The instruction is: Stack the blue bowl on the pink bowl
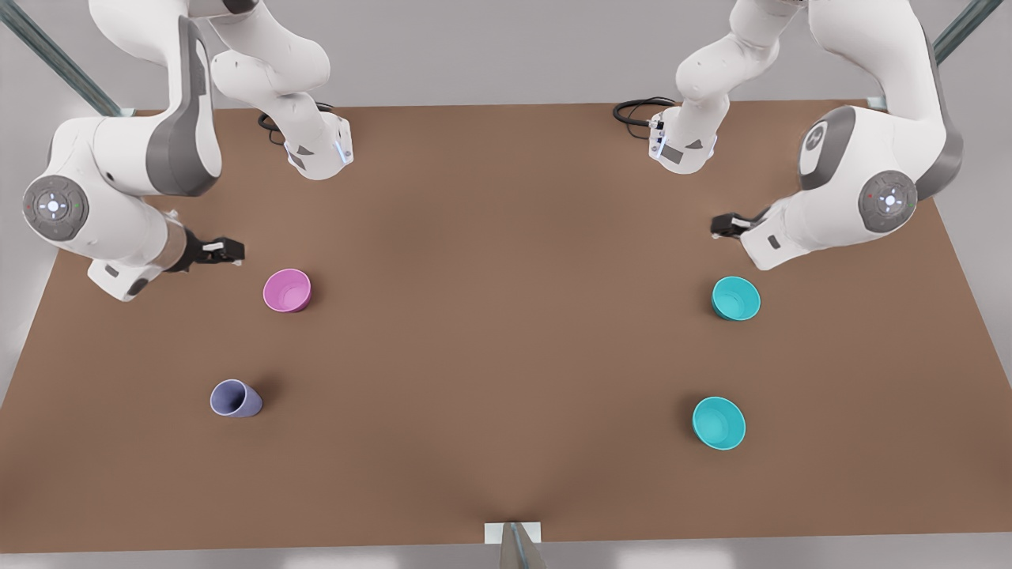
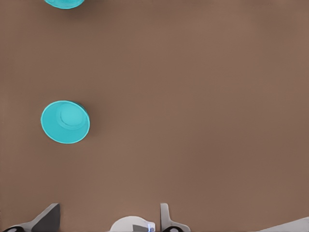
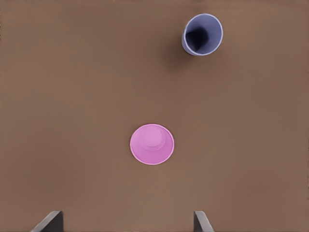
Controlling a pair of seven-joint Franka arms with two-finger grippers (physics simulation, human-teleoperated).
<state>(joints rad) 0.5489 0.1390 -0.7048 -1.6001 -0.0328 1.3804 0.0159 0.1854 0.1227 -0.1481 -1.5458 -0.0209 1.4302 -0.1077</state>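
Observation:
The pink bowl [image 1: 287, 290] [image 3: 151, 144] stands upright on the brown table toward the front view's left. Two look-alike blue bowls stand on the front view's right: one [image 1: 735, 298] [image 2: 65, 122] nearer the arms and one [image 1: 718, 423] [image 2: 63, 2] nearer the table's front edge. My left gripper [image 1: 723, 225] [image 2: 108, 222] hovers open above the table just behind the nearer blue bowl, holding nothing. My right gripper [image 1: 225, 251] [image 3: 126, 222] hovers open and empty, just left of and behind the pink bowl.
A lavender-blue cup [image 1: 236, 398] [image 3: 202, 34] stands in front of the pink bowl on the front view's left. Both arm bases [image 1: 320, 150] [image 1: 681, 146] sit at the table's back edge, with black cables [image 1: 636, 111] beside them.

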